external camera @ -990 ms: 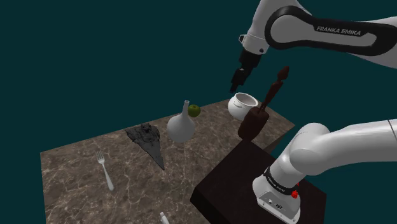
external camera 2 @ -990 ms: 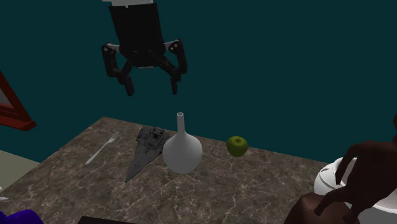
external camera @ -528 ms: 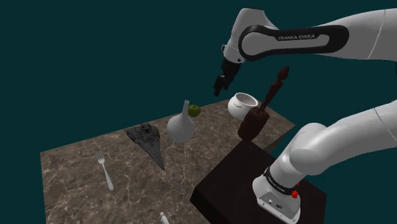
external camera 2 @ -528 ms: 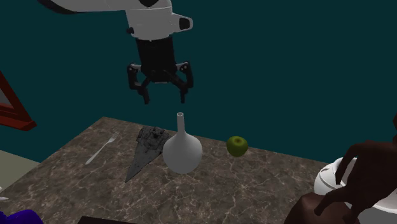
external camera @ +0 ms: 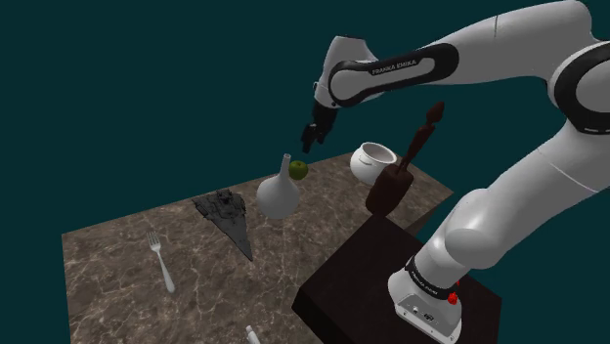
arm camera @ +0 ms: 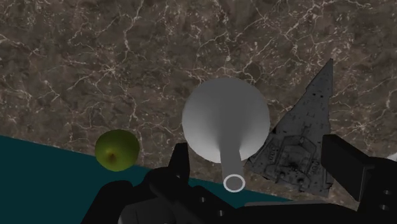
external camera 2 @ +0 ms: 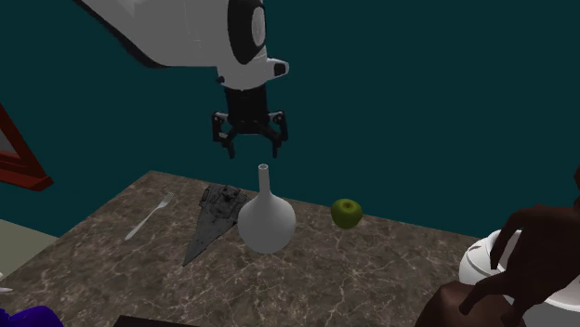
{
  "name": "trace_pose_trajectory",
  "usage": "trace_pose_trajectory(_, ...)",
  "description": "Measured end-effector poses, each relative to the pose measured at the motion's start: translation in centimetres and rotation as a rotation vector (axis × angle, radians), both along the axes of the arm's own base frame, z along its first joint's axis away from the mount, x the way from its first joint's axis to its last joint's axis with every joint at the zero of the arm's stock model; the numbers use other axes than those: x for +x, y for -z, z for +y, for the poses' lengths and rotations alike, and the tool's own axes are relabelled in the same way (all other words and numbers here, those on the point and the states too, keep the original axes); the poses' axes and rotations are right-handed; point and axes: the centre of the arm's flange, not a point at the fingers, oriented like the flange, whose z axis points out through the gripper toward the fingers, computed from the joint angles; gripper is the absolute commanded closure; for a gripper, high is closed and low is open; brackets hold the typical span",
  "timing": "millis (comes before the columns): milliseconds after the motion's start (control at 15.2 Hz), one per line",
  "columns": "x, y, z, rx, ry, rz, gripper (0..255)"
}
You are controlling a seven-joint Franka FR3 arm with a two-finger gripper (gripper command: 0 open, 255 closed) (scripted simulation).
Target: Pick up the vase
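Gripper (external camera 2: 251, 147) – fingers spread wide and holding nothing. In the second exterior view it hangs at upper centre, pointing down, just above the mouth of the vase (external camera 2: 267, 223) and clear of it. In the wrist view the rim of the vase's neck lies between the two black fingers (arm camera: 181, 162), touching neither.

Vase – pale grey-white, with a round body and a thin straight neck. It stands upright on the brown marbled table (external camera: 117, 279), at the centre of the shoulder view, near the table's far edge.

Other items on the table:
- a green apple (external camera 2: 347, 213), near the vase and to its right in the second exterior view, not touching it;
- a dark grey wedge-shaped ship model (external camera 2: 212, 219), lying flat just beside the vase on its left in that view;
- a fork (external camera: 161, 262), well apart, at the lower left of the shoulder view;
- a white pot (external camera: 373, 160) and a dark brown figure (external camera: 396, 181), right of centre in the shoulder view.
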Motion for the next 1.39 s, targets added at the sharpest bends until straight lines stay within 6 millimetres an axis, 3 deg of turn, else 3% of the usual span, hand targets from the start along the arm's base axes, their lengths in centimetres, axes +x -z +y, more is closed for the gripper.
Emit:
trace_pose_trajectory(594, 8.8, 7.0, 0.1, 0.021, 0.000, -0.010, 0)
trace_pose_trajectory(1122, 9.2, 11.1, 0.2, 0.022, -0.001, -0.011, 0)
trace_pose_trajectory(1188, 9.3, 11.3, 0.2, 0.022, -0.001, -0.011, 255)
trace_pose_trajectory(1386, 9.5, 11.5, 0.1, 0.022, -0.001, -0.012, 255)
